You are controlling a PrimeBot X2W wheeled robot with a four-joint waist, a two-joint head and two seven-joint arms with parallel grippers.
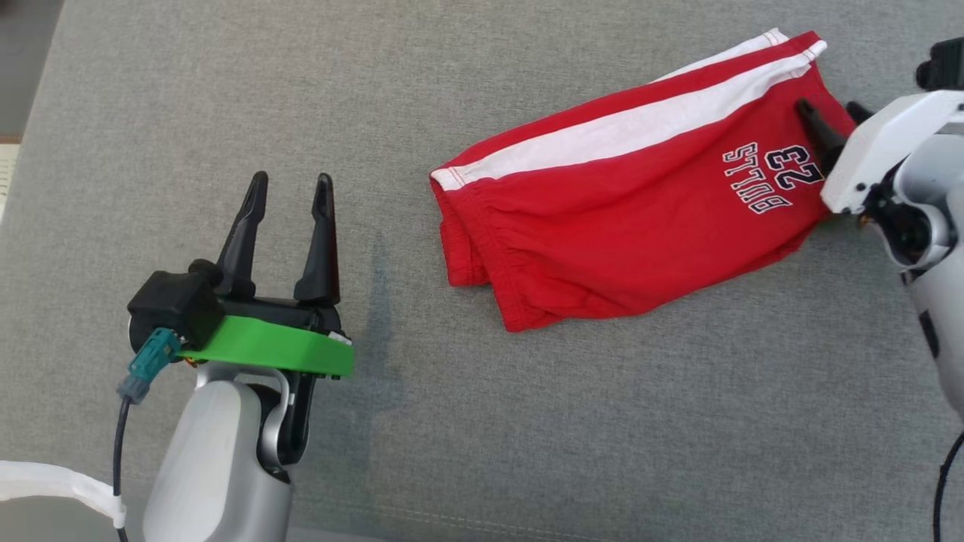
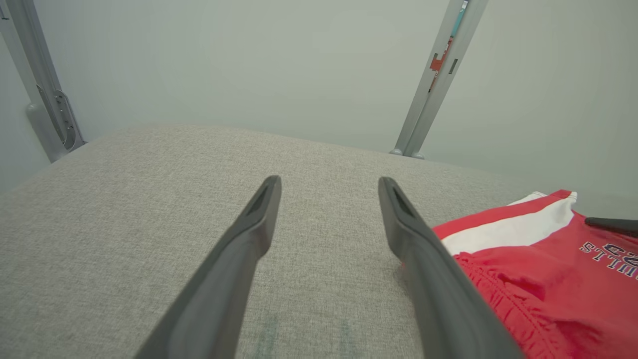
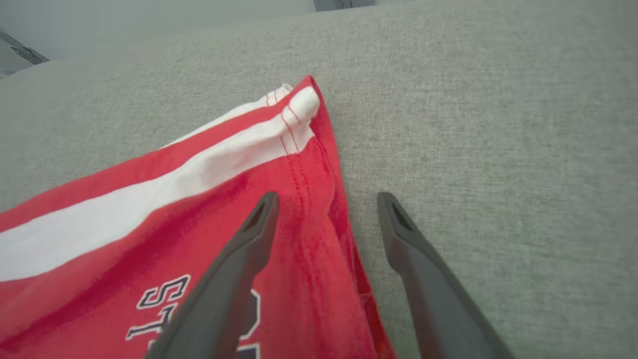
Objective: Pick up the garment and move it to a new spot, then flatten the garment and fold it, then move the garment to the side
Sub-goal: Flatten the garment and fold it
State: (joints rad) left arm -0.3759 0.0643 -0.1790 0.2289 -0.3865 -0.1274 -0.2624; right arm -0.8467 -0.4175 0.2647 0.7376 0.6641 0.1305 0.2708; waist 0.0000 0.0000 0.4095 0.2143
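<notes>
Nearby, red shorts [image 1: 625, 218] on grey cushion [image 1: 527, 421], metal post [image 2: 431, 89] behind

Lab-like bay (metal posts [image 2: 428, 85], grey padding [image 2: 124, 199])

Light falls soft and even over the grey cushion [image 1: 226, 90], bright but without hard glare. My left gripper [image 1: 292, 181] throws only a faint shadow [image 1: 380, 301] with blurred edges onto the fabric to its right, so the light seems to come from above and from my left. The red shorts [image 1: 602, 211] have a thin dark line under their near edge. The white casing [image 1: 889, 143] on my right arm is almost washed out. In my left wrist view the posts [image 2: 428, 89] lean outward and the cushion's far edge bows, bent by the wide lens. In my right wrist view my fingers [image 3: 219, 299] go soft toward the bottom edge.
</notes>
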